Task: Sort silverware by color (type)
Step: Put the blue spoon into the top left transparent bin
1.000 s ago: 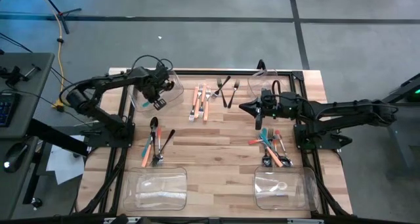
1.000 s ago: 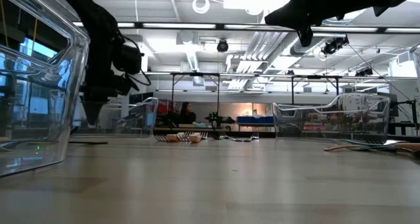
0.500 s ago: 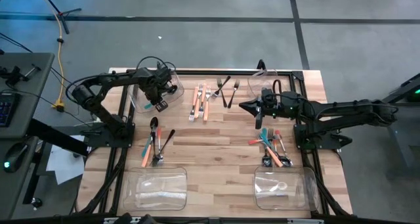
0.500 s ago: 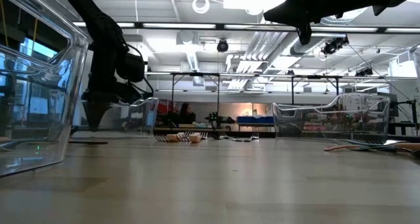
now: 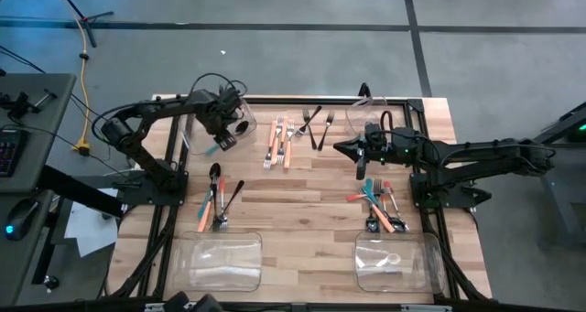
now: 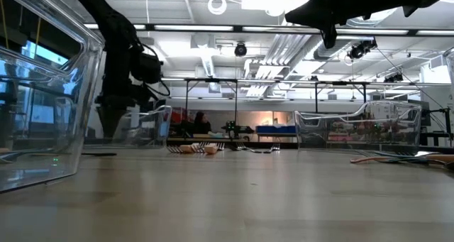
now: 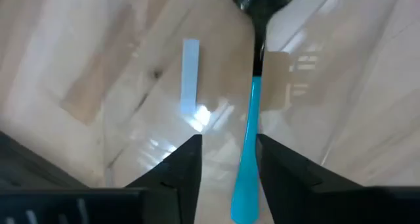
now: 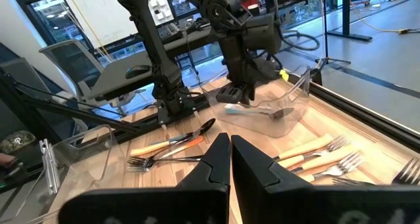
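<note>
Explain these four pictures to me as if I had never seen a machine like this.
Two dark robot arms work at a wooden table, sorting forks and spoons. One camera looks straight down, one sits level with the tabletop, and one rides on each wrist. The left gripper is over a clear bin at the far left. Its fingers stand apart, either side of a teal-handled spoon. The right gripper waits shut above a mixed pile of cutlery. Orange-handled forks and dark forks lie at the back, another pile at the left, and two more clear bins at the front.
</note>
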